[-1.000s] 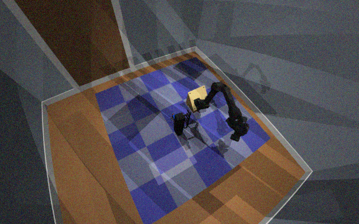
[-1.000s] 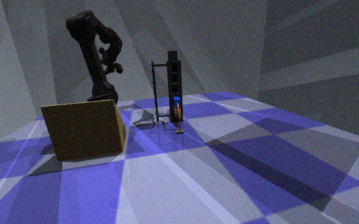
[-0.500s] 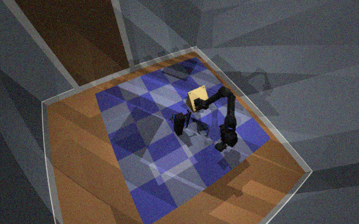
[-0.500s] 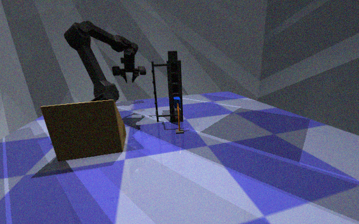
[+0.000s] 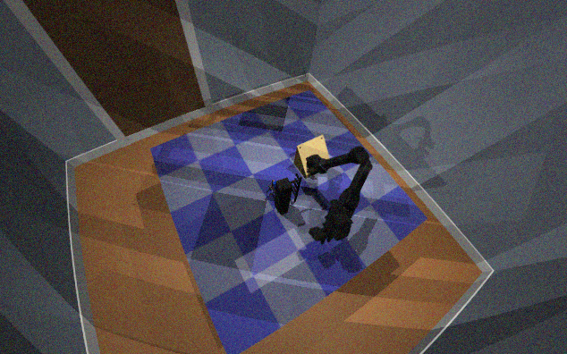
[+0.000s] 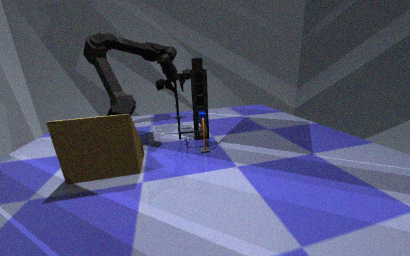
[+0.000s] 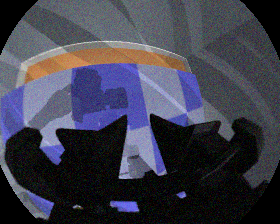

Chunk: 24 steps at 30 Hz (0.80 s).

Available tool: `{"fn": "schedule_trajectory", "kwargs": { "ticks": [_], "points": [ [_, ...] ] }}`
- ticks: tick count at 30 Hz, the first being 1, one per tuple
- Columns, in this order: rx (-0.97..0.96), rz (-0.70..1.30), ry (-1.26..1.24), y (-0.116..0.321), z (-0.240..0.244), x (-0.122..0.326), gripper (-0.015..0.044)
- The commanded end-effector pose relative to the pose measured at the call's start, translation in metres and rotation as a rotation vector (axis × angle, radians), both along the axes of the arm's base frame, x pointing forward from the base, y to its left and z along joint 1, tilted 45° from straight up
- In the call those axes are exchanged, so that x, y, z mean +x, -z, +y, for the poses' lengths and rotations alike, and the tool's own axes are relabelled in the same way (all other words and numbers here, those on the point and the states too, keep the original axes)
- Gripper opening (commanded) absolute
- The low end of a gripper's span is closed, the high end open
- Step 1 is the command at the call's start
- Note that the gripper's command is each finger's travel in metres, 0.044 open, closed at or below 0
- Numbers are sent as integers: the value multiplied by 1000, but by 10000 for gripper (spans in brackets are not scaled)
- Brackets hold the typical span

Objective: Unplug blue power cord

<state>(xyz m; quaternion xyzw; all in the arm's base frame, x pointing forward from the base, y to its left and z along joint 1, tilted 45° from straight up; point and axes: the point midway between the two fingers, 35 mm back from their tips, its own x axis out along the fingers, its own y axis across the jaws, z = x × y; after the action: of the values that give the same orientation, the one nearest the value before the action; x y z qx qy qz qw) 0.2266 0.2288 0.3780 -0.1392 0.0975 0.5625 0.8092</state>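
Observation:
The black power strip point(image 5: 283, 201) point(image 6: 197, 69) stands upright on the checkered mat. The small blue plug point(image 5: 274, 182) point(image 6: 202, 115) shows at its lower part; how deep it sits cannot be told. Thin dark cord point(image 6: 200, 147) lies on the mat by the strip's foot; its path is hard to follow. My gripper point(image 5: 325, 241) point(image 6: 178, 90) point(image 7: 138, 117) is partly open and empty, fingers apart. In the exterior view it points down, left of the strip's upper part and well above the plug's height. The plug is not visible in the wrist view.
A thin black upright frame point(image 6: 176, 106) stands beside the strip, overlapping my gripper in the exterior view. An orange upright bar point(image 6: 204, 136) on a small foot stands before the strip. A yellow block point(image 5: 313, 149) point(image 6: 97, 149) stands near the arm's base.

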Motion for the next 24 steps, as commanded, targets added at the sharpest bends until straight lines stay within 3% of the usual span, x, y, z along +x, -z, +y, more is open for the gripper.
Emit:
{"fn": "schedule_trajectory", "kwargs": {
  "ticks": [1,14,24],
  "points": [
    [-12,24,105,9,-16,31,160],
    [-7,160,562,47,-124,136,160],
    [48,330,917,89,-236,180,160]
  ]
}}
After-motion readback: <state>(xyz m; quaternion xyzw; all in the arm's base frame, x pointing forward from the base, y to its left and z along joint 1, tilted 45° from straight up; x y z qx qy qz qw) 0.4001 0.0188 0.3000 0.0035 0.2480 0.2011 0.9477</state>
